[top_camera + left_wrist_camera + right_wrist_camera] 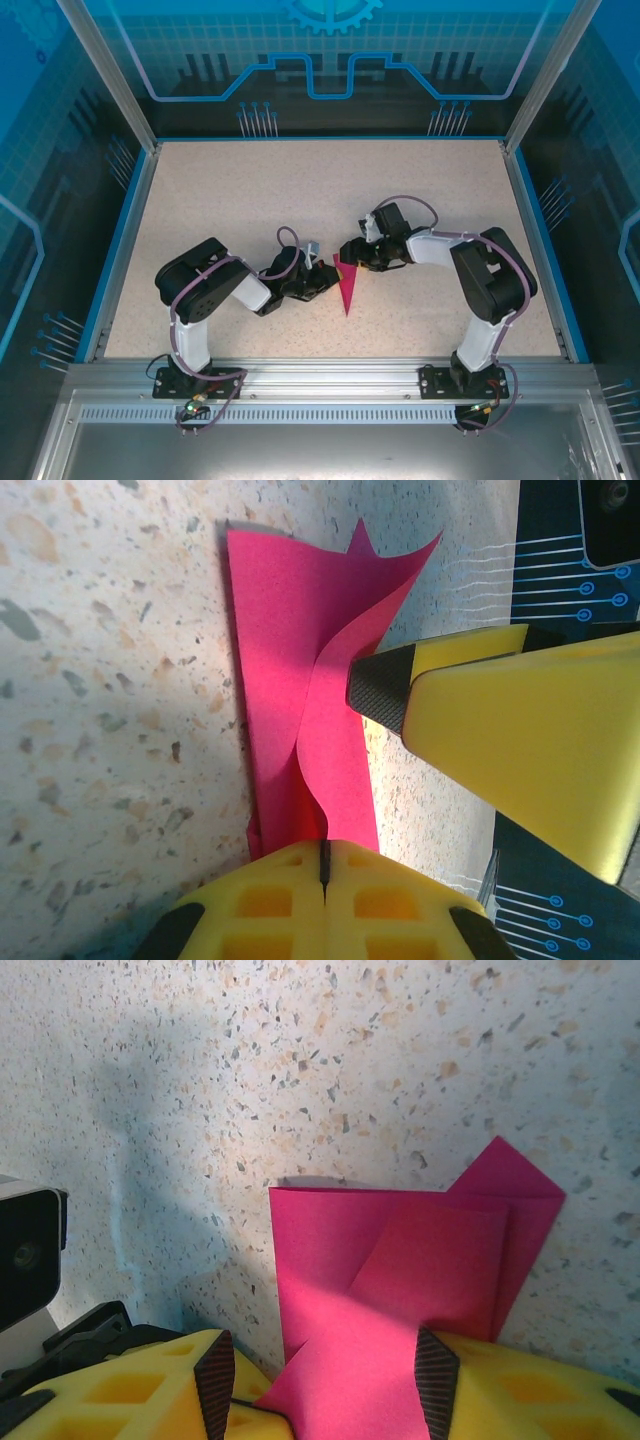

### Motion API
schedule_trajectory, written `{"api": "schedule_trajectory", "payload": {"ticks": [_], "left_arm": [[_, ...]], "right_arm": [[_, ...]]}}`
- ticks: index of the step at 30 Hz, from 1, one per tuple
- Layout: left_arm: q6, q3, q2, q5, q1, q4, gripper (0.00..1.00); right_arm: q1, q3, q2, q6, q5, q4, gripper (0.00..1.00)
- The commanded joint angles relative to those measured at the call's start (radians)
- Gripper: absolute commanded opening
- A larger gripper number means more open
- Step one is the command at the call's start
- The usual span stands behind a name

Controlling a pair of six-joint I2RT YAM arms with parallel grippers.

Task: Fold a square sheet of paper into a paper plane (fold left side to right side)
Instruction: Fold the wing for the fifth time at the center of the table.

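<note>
Clearly, from the top external camera the fingertips of both arms are too small and too dark to read, and they cover the upper end of the paper plane (347,292). The left gripper (325,282) comes at it from the left and the right gripper (352,252) from the upper right, near the middle of the table (250,200). The paper looks like a narrow magenta dart with its tip toward the arm bases. In the left wrist view, the lower end of the paper plane (285,620) disappears under the left gripper (325,862). Its yellow fingers are clenched together with only a thin seam between, and the raised flap runs into that seam, so it seems pinched there. One black-tipped finger (385,685) of the right gripper pushes against this flap, which stands up in a soft curve while the rest lies flat. In the right wrist view, the near edge of the paper plane (400,1250) is cut off at the bottom. The right gripper (325,1375) is about half spread, with the paper lying between its fingers (437,1375) and not clamped. Several folded layers overlap, and one corner sticks out to the upper right.
</note>
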Motion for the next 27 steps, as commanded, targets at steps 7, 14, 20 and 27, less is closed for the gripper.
{"api": "schedule_trajectory", "payload": {"ticks": [7,14,20,27], "left_arm": [[0.062,-0.072,-0.181,-0.052,0.006,-0.211,0.29],[0.074,-0.072,-0.370,0.009,-0.021,-0.331,0.27],[0.044,-0.011,-0.392,0.046,-0.066,-0.353,0.25],[-0.012,0.074,-0.251,0.114,-0.106,-0.255,0.23]], "right_arm": [[0.009,-0.008,0.051,-0.018,0.063,-0.088,0.55],[0.009,-0.010,0.053,-0.017,0.057,-0.078,0.55],[0.013,-0.010,0.058,-0.017,0.053,-0.073,0.55],[0.015,-0.010,0.061,-0.017,0.051,-0.073,0.55]]}}
